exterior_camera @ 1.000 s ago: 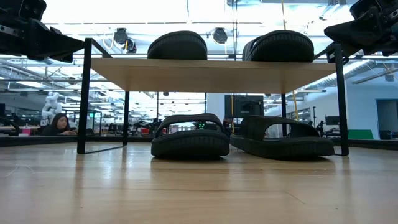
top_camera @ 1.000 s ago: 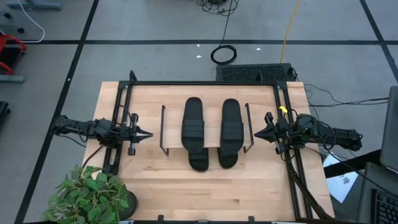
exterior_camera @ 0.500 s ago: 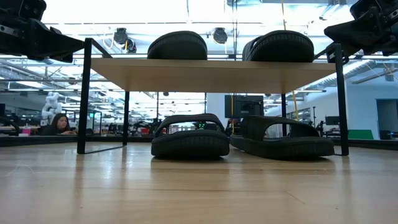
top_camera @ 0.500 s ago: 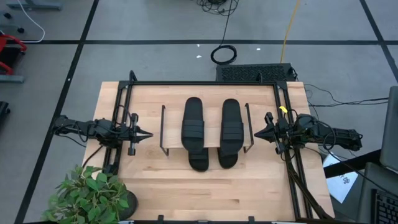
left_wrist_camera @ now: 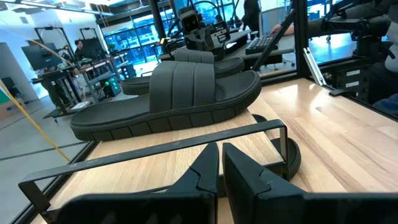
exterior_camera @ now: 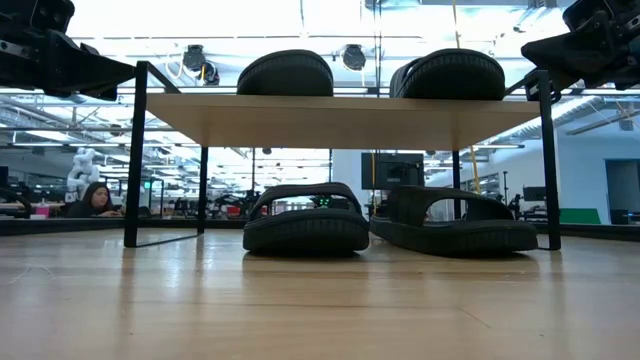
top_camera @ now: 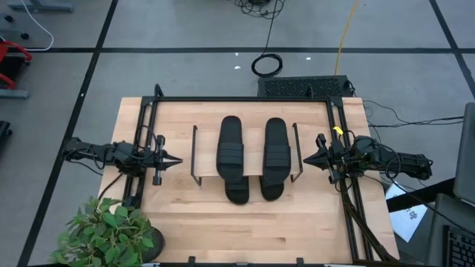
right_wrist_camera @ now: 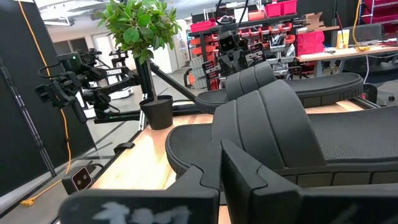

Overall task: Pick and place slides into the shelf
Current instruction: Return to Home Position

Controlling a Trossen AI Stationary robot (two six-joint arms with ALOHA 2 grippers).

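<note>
2 slides [exterior_camera: 285,72] sit on top of shelf [exterior_camera: 340,120], 2 under it. L gripper [top_camera: 172,160] & R gripper [top_camera: 308,158] pinched closed, empty, just beside shelf ends. Risk: sloppy pull-back clips shelf, knocks top pair off.

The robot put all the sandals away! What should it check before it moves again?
1. Top sandals on the shelf: ok, two lie side by side on the plank.
2. Bottom sandals under it: ok, two sit on the table.
3. Bottom sandals tucked fully in: not ok, their ends stick out past the shelf's front edge.
4. Left claw empty: ok, shut on nothing, beside the shelf's left end.
5. Right claw empty: ok, shut on nothing, beside the shelf's right end.
</note>
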